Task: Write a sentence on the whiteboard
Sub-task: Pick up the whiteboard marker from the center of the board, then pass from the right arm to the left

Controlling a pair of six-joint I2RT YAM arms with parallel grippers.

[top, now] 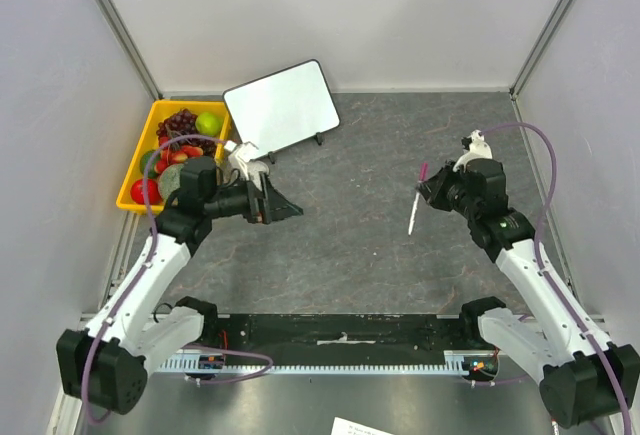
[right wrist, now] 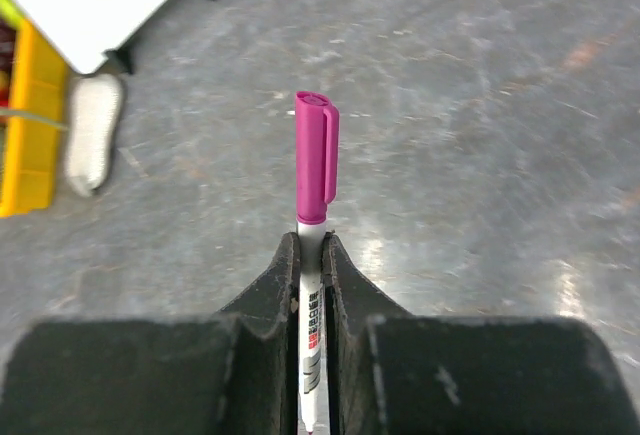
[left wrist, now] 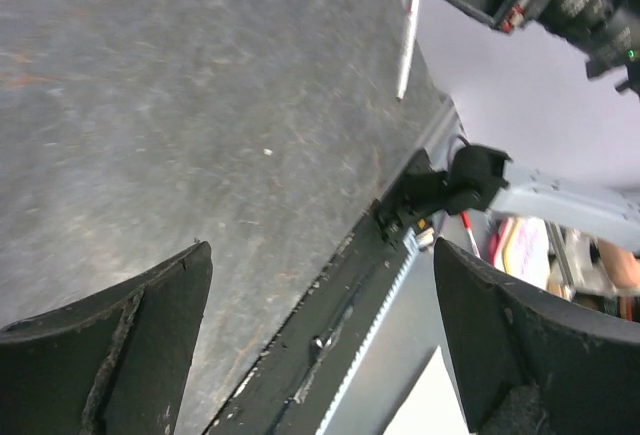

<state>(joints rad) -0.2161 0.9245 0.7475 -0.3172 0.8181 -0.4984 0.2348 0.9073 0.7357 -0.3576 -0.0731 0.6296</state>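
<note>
The whiteboard [top: 282,105] stands at the far left of the counter [top: 350,265], propped on its small black feet and turned at an angle, its face plain white and its far corner close to the back wall [top: 330,15]. Its left corner sits just beside a yellow bin [right wrist: 35,135] of fruit [top: 208,122] that lies along the left wall, and a grey oval eraser [right wrist: 92,133] rests on the counter near the bin below the board's near corner. The left end effector [top: 288,205] hangs in front of the board's near edge with its jaws wide apart and nothing between them. A broad stretch of grey counter separates it from the right end effector [right wrist: 311,250], which is well off to the right and clamped on a marker [right wrist: 316,160] with a magenta cap. The capped end sticks out beyond the fingertips, and the white barrel runs back between them. Pale walls close the counter on three sides, and a black rail [top: 340,330] with the arm bases bounds the near edge. From the right wrist only one corner of the board and part of the bin show, both cut by the frame. The marker's other end is at the bottom edge of the right wrist view, and the barrel print is too small to read. The left wrist view is blurred
</note>
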